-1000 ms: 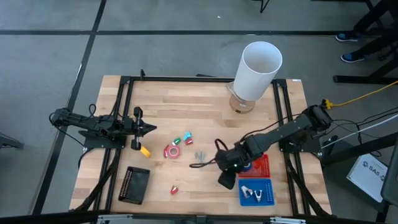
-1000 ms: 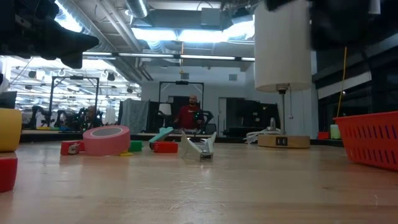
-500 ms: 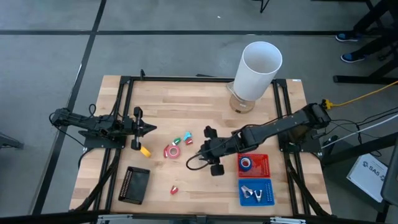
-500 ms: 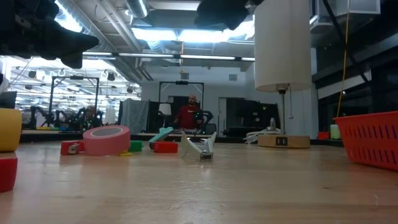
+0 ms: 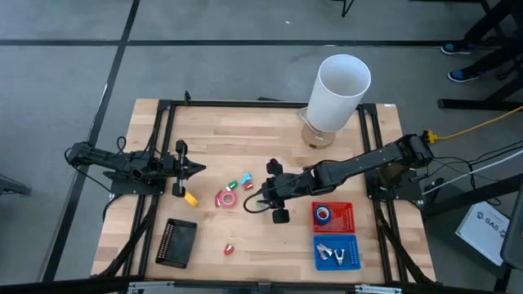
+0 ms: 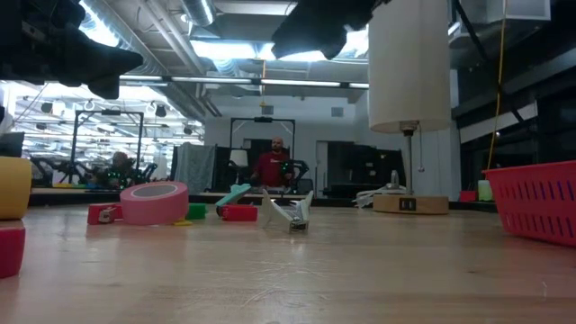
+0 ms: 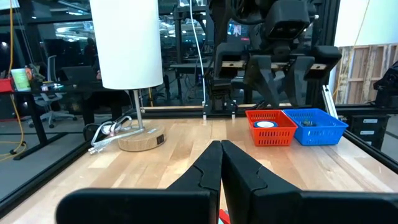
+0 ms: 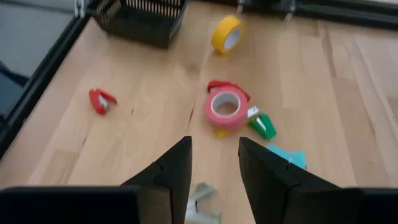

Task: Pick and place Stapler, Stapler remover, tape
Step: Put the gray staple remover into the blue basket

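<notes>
Right tool (image 5: 263,198) hangs over the mid worktop (image 5: 245,131) w/ fingers spread and nothing in them, prob lining up on the silver staple remover (image 8: 200,202) right under it. Pink tape (image 5: 226,198) and yellow tape (image 5: 190,198) sit loose nearby; blue tape (image 5: 324,215) is already in the red basket (image 5: 344,214), so that's likely the drop spot. Left tool (image 5: 198,169) is parked at the left edge, pinched closed, empty.

A white cylinder (image 5: 340,93) stands upright on a round wooden base at the table's (image 5: 221,139) far edge. A person in red (image 6: 273,166) is visible in the room beyond.
</notes>
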